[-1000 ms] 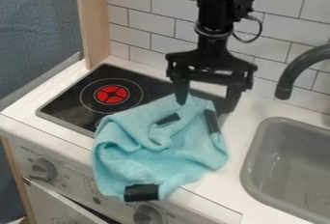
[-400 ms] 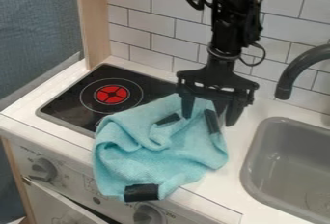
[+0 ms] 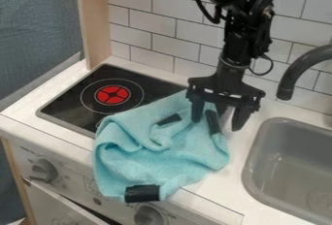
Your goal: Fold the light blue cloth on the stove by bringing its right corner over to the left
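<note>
Soft, moderately bright light spreads evenly over the white counter (image 3: 219, 185) and the tiled wall (image 3: 152, 23); its source cannot be told. Gentle shadows settle in the folds of the blue cloth (image 3: 156, 163). Faint highlights touch the black arm (image 3: 235, 42), while the curtain (image 3: 39, 30) at far left looks dimmer.
</note>
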You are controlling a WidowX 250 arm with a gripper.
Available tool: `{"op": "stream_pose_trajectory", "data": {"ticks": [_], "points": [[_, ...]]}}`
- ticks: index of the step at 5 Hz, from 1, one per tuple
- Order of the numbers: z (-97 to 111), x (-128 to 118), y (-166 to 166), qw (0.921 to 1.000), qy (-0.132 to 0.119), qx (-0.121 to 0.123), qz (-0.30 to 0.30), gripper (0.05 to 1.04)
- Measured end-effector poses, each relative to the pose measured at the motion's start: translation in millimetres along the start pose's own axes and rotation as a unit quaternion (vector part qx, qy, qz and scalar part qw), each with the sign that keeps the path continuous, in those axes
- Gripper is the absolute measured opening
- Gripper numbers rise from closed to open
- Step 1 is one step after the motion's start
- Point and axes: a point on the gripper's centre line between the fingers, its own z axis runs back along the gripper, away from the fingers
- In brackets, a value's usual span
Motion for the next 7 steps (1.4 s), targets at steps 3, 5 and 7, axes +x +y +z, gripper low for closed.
{"op": "stream_pose_trajectory", "data": {"ticks": [3,5,7], "points": [[-23,10,-11,0.9998,0.014,0.004,-0.013,0.934],[-24,11,-12,0.9998,0.009,0.004,-0.016,0.392],[-21,4,-14,0.9993,0.038,-0.005,-0.005,0.126]]}}
